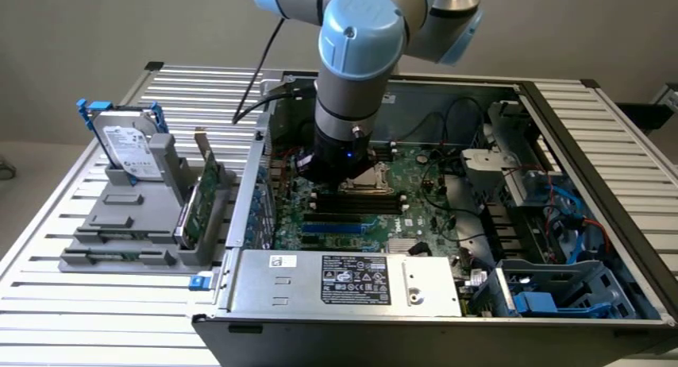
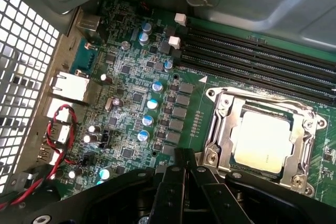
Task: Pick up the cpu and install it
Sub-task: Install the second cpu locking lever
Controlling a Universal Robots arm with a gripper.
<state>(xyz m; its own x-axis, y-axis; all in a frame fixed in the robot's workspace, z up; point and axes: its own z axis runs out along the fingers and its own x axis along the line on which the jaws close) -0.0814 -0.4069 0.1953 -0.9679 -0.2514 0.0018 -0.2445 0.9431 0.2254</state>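
A lab or test bench for robot work: 1 open computer case point(image 1: 445, 224) lies on a slatted metal table point(image 1: 63, 319), its green circuit board point(image 2: 136, 98) bared, with a grey parts holder point(image 1: 138, 224) beside it and a bare grey wall behind.

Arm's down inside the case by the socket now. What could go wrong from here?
1. The cpu lies in the socket frame with the shut gripper close to the frame's edge; a careless move might scrape it or nudge the chip.
2. Capacitors and a red wire lie nearby; a sideways sweep could snag them.
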